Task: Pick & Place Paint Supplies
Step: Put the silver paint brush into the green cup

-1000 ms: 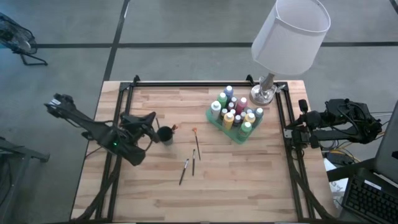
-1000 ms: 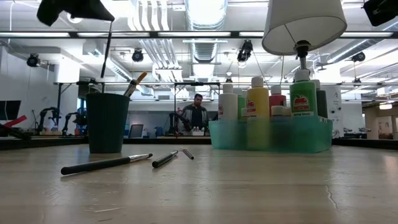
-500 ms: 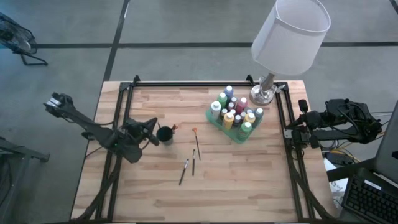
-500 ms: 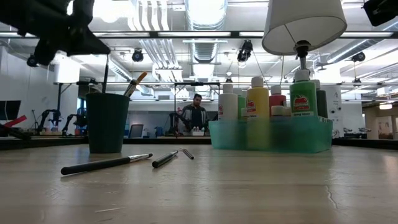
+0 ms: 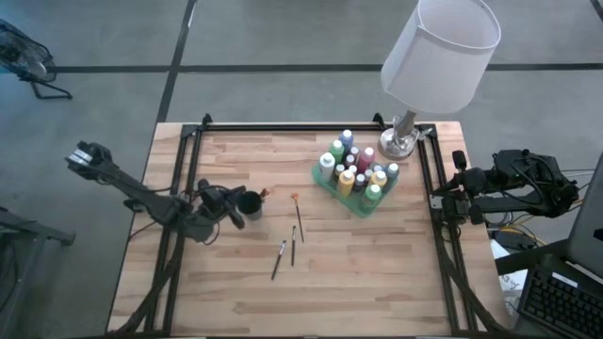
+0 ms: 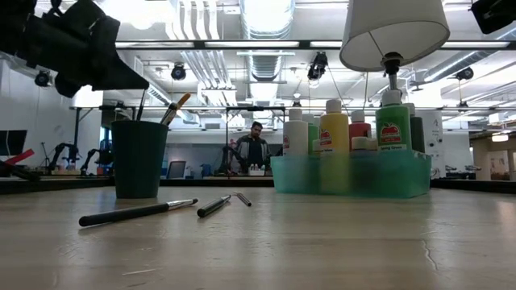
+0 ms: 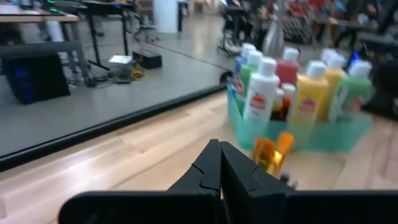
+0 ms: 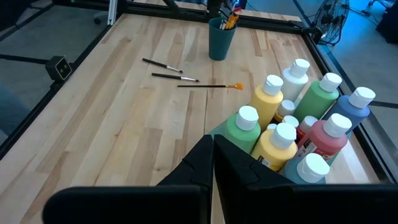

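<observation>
My left gripper (image 5: 232,204) (image 6: 146,85) is shut on a thin dark brush (image 6: 142,105) right above the dark green cup (image 5: 251,203) (image 6: 139,158), which stands on the table. An orange-tipped brush (image 6: 177,105) (image 7: 272,153) leans in the cup. Three more brushes (image 5: 298,217) (image 5: 279,259) (image 5: 292,247) lie flat on the wood. Several white-capped paint bottles (image 5: 354,168) (image 8: 292,124) stand in the translucent green tray (image 5: 362,211). My right gripper (image 8: 212,149) is shut and holds nothing, parked at the table's right edge (image 5: 450,191). My left gripper pinches the thin brush by its upper end (image 6: 145,92) between its two fingertips. The fingers come nearly level from the table's left side. The brush hangs below them, slightly tilted, its lower part inside the cup. In the wrist view the fingers hide the contact.
A lamp with a white shade stands on its metal base (image 5: 399,141) at the far right corner, just behind the tray. Black frame rails (image 5: 179,188) run along the left, right and far edges. Bare wood (image 5: 311,292) lies toward the near edge.
My left gripper has come down toward the cup, staying shut on the thin brush. The brush, which hung with most of its length above the cup, now has its lower part inside it. The right arm has kept still.
</observation>
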Robot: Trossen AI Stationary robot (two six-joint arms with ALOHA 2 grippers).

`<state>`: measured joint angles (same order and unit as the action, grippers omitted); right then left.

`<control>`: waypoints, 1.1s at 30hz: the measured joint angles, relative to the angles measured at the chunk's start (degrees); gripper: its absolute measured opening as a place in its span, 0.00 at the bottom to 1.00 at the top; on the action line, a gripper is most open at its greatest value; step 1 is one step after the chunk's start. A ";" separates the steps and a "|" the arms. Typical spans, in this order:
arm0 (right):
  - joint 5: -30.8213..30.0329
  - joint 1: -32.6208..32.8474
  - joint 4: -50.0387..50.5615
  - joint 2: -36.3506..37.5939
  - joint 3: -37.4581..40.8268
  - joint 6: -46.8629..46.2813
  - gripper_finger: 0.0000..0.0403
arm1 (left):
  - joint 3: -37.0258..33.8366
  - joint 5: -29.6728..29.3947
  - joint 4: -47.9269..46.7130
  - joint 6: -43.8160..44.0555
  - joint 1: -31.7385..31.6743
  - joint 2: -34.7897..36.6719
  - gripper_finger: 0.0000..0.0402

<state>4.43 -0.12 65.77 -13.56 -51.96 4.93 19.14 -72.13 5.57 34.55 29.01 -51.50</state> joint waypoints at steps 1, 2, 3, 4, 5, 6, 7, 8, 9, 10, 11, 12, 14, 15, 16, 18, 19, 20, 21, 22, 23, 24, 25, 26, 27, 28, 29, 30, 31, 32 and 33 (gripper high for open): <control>0.01 0.00 0.01 0.00 0.00 0.00 0.02 | 0.00 1.49 0.01 -0.69 -0.39 -0.13 0.00; 0.01 -0.01 -0.01 0.00 0.01 0.00 0.02 | 0.00 2.74 0.03 -1.09 -0.78 -0.25 0.00; 0.00 -0.01 0.00 0.00 0.00 0.00 0.02 | 0.00 3.54 0.03 -1.28 -1.17 -0.37 0.00; 0.02 0.00 -0.02 0.00 0.02 0.00 0.02 | 0.00 4.14 0.04 -1.32 -1.48 -0.45 0.00; 0.02 -0.02 -0.01 0.00 0.02 0.00 0.02 | 0.00 4.24 0.03 -1.30 -1.72 -0.52 0.00; 0.02 -0.02 -0.02 0.00 0.00 0.00 0.02 | 0.00 4.29 0.02 -1.28 -1.99 -0.56 0.00; 0.02 0.00 -0.02 0.00 0.02 0.00 0.02 | 0.00 4.35 0.05 -1.25 -2.18 -0.60 0.00; 0.02 0.00 0.00 0.00 0.01 0.00 0.02 | 0.00 4.62 0.04 -1.25 -2.38 -0.64 0.00; 0.01 -0.01 0.00 0.01 0.00 0.00 0.02 | 0.00 5.21 0.03 -1.24 -2.60 -0.64 0.00; 0.02 0.00 -0.01 0.00 0.00 0.00 0.02 | 0.00 5.84 0.02 -1.22 -2.80 -0.64 0.00; 0.01 -0.02 -0.02 0.00 0.01 0.00 0.02 | 0.00 6.53 0.04 -1.19 -2.99 -0.66 0.00; 0.00 -0.02 -0.01 0.00 0.01 0.00 0.02 | -0.01 7.12 0.05 -1.03 -3.19 -0.76 0.00; 0.01 -0.01 -0.01 0.00 0.01 0.00 0.02 | -0.11 7.93 0.03 -0.39 -3.50 -1.01 0.00; 0.02 -0.01 -0.02 0.00 0.01 0.00 0.02 | -0.16 8.21 0.04 0.23 -3.59 -1.23 0.00; 0.02 0.00 -0.01 0.00 0.00 0.00 0.02 | -0.21 8.23 0.04 1.08 -3.70 -1.51 0.00; 0.02 -0.01 -0.02 0.00 0.00 0.00 0.02 | -0.33 8.25 0.00 3.08 -3.89 -2.03 0.01; 0.01 -0.01 0.01 0.00 0.00 0.00 0.02 | -0.33 8.25 0.06 3.74 -4.04 -2.36 0.02; 0.01 -0.01 0.01 0.00 0.02 0.00 0.02 | -0.33 8.28 0.07 3.95 -4.16 -2.62 0.03; 0.00 -0.02 0.01 0.00 0.01 0.00 0.02 | -0.33 8.29 0.02 3.96 -4.17 -2.86 0.04; 0.00 -0.02 0.01 0.00 0.00 0.00 0.02 | -0.31 8.31 0.02 3.90 -4.17 -3.01 0.06; 0.02 0.00 -0.02 0.02 0.02 0.00 0.02 | -0.28 8.31 0.03 3.71 -4.17 -3.04 0.08; 0.02 0.00 -0.02 0.00 0.00 0.00 0.02 | -0.17 8.31 0.03 3.49 -4.17 -3.05 0.10; 0.00 -0.02 -0.02 0.00 0.00 0.00 0.02 | -0.06 8.31 0.06 3.31 -4.17 -3.05 0.12; 0.02 -0.02 -0.02 0.00 0.01 0.00 0.02 | 0.04 8.29 0.07 3.07 -4.17 -3.04 0.15; 0.00 0.00 -0.02 0.00 0.01 0.00 0.02 | 0.15 8.31 0.01 2.85 -4.17 -3.00 0.17; 0.02 -0.01 0.00 0.01 0.00 0.00 0.02 | 0.41 8.29 -0.03 2.57 -4.17 -2.98 0.19; 0.00 -0.01 0.00 0.01 0.01 0.00 0.02 | 0.80 8.29 0.00 2.57 -4.17 -2.94 0.21; 0.00 0.00 0.00 0.00 0.00 0.00 0.02 | 1.31 8.29 -0.04 2.55 -4.17 -2.80 0.23; 0.00 -0.02 -0.02 0.00 0.00 0.00 0.02 | 1.98 8.29 -0.03 2.22 -4.17 -2.69 0.24; 0.02 -0.01 -0.02 0.00 0.00 0.00 0.02 | 2.91 8.29 -0.01 1.42 -4.17 -2.59 0.25; 0.00 0.00 0.00 0.00 0.02 0.00 0.02 | 3.87 8.29 0.01 0.23 -4.17 -2.50 0.26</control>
<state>4.43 -0.12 65.77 -13.56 -51.95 4.93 23.00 -63.83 5.57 34.78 24.84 -54.00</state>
